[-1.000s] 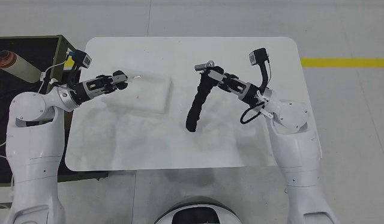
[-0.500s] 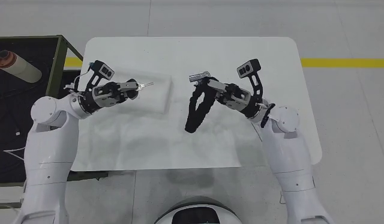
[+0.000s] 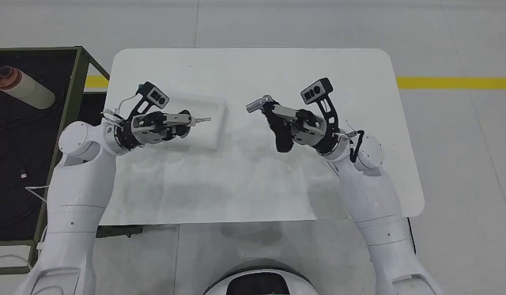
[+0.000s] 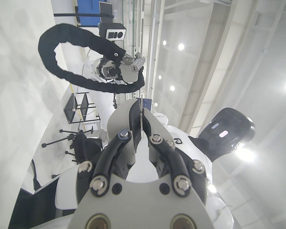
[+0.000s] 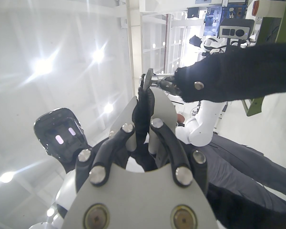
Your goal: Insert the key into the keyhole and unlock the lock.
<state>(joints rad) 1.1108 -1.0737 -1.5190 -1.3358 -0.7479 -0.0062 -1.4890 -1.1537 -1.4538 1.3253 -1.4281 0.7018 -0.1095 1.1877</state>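
The left gripper (image 4: 140,107) is pressed together on the key (image 4: 141,117). The thin blade stands edge-on between the pads (image 4: 135,117) and is aimed across the table (image 3: 316,73) at the lock (image 3: 261,104). The right gripper (image 3: 278,126) pinches that lock by its black sleeved cable (image 4: 69,31) and holds it in the air. The silver cylinder (image 4: 137,64) is turned toward the key and the keyhole (image 4: 133,68) faces it, with the two well apart. The risk lies in the grips: the cable is soft, so the cylinder may swing or twist away when the blade pushes. A blade slightly off in roll or line could catch the face, slip in the pads, or drop onto the white pad (image 3: 212,133) below.
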